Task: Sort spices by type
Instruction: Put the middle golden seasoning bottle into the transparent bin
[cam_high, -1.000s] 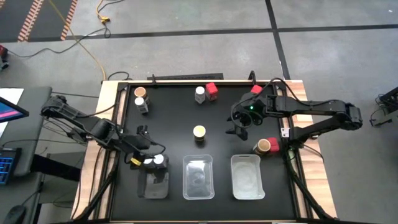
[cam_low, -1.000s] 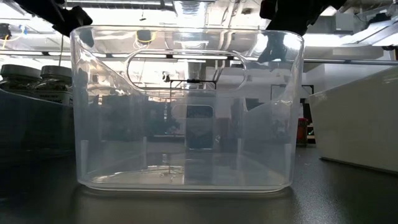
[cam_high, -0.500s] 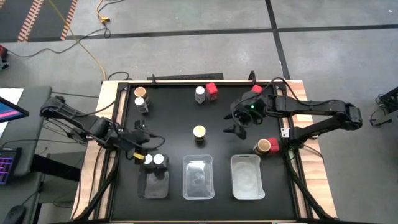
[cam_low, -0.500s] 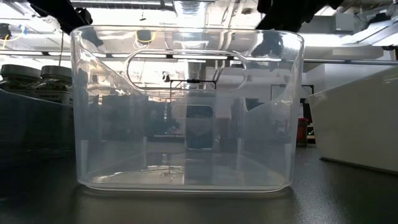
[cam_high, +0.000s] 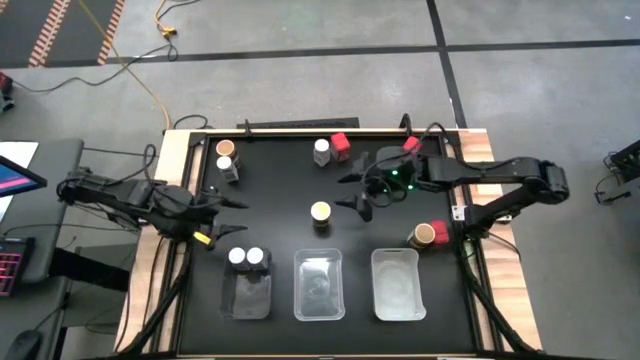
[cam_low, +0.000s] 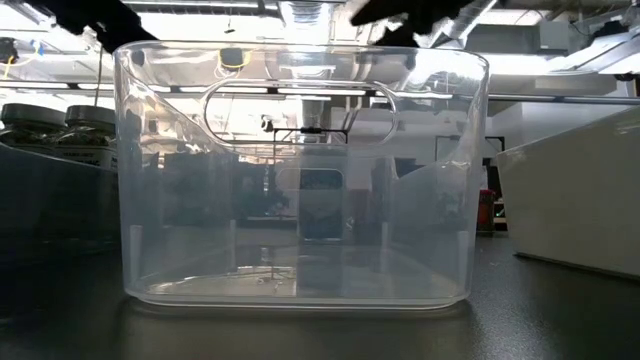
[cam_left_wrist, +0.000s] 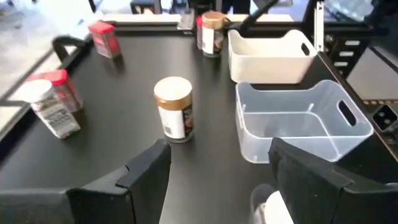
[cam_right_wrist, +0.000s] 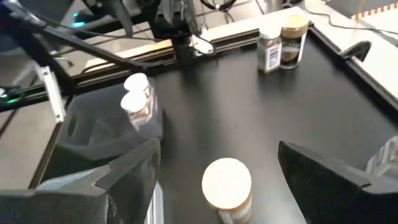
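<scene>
The spices are small jars on the black table. Two white-capped jars (cam_high: 246, 256) stand in the left dark tray (cam_high: 246, 298). A yellow-lidded jar (cam_high: 320, 212) stands alone mid-table. My left gripper (cam_high: 232, 212) hovers open between the table's left edge and that tray, facing the yellow-lidded jar (cam_left_wrist: 173, 109) farther off. My right gripper (cam_high: 353, 192) hovers open just right of the same jar (cam_right_wrist: 227, 185), with both fingers well above it and nothing between them.
A tan-lidded jar (cam_high: 225, 148) and a white-capped jar (cam_high: 230, 168) stand far left. A white-capped jar (cam_high: 321, 150) and a red-capped jar (cam_high: 341, 145) stand far middle. A tan-lidded jar (cam_high: 424, 235) stands at the right. Two more trays (cam_high: 319, 285) (cam_high: 395, 285) line the near edge.
My left gripper has drawn back from the two white-capped jars in the left tray, toward the table's left and far edges, and tipped up closer to level. My right gripper has moved toward the table's left, nearer the yellow-lidded jar, and tipped up too.
</scene>
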